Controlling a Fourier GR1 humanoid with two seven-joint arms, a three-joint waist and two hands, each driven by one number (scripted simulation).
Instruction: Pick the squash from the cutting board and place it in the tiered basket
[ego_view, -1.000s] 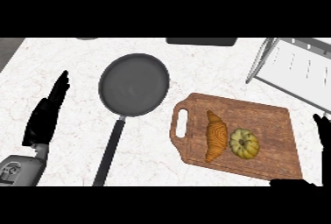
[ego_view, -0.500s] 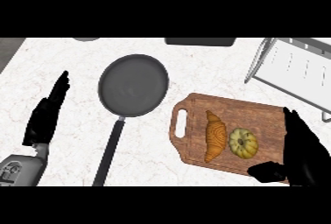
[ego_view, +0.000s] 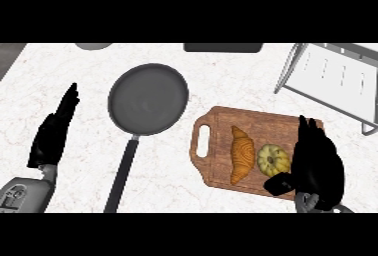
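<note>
A small round yellow-green squash (ego_view: 273, 159) lies on the wooden cutting board (ego_view: 255, 120), just right of a golden croissant (ego_view: 241, 160). My right hand (ego_view: 317, 162) hovers over the board's right side, fingers straight and pointing away, thumb near the squash's lower right edge; it holds nothing. The white wire tiered basket (ego_view: 336, 80) stands at the upper right. My left hand (ego_view: 53, 131) rests open at the left, fingers up.
A dark frying pan (ego_view: 148, 98) with a long handle (ego_view: 122, 175) lies left of the board. A grey bowl edge (ego_view: 93, 46) and a dark rectangular object (ego_view: 222, 47) sit at the counter's far edge.
My right hand has come in from the lower right edge and moved left and forward over the board, now beside the squash. The left hand has stayed still.
</note>
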